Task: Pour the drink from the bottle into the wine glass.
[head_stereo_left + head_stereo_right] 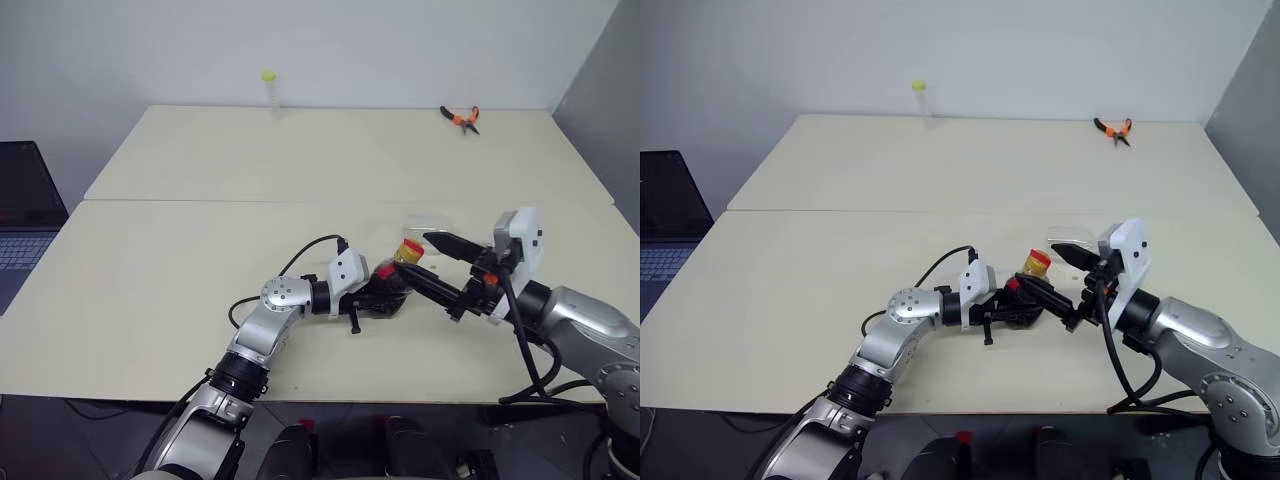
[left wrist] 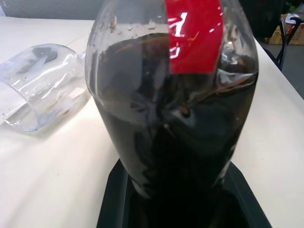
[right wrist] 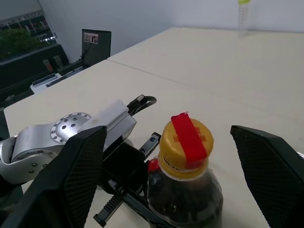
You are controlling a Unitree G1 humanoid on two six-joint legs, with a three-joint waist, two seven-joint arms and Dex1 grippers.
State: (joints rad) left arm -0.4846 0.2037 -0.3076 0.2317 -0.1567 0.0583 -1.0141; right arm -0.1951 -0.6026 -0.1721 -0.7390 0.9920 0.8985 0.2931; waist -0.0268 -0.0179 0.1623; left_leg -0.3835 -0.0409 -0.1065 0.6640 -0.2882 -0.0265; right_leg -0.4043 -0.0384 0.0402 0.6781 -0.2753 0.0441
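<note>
Pale cream tabletop [image 1: 180, 290] fills my head view, two slabs butted along a seam, with a grey wall behind; at about ten o'clock a laptop [image 1: 25, 215] sits off the table's edge, a slim tube with a yellow-green cap [image 1: 269, 88] stands at twelve, and orange-handled pliers [image 1: 461, 118] lie at one o'clock. My left arm reaches in from six o'clock, forearm bent toward three, and the left gripper [image 1: 385, 290] is clamped on the body of the bottle [image 1: 398, 268], which stands upright near centre with its yellow cap [image 1: 409, 249] on; the right gripper [image 1: 432, 264] comes in level from four o'clock, fingers spread wide either side of the cap, not touching it. From the left wrist I see the drink [image 2: 180, 142] filling most of the bottle, and the wine glass [image 2: 40, 85] lying on its side just beside it; the right wrist view gives red tape [image 3: 188, 134] across the cap.
</note>
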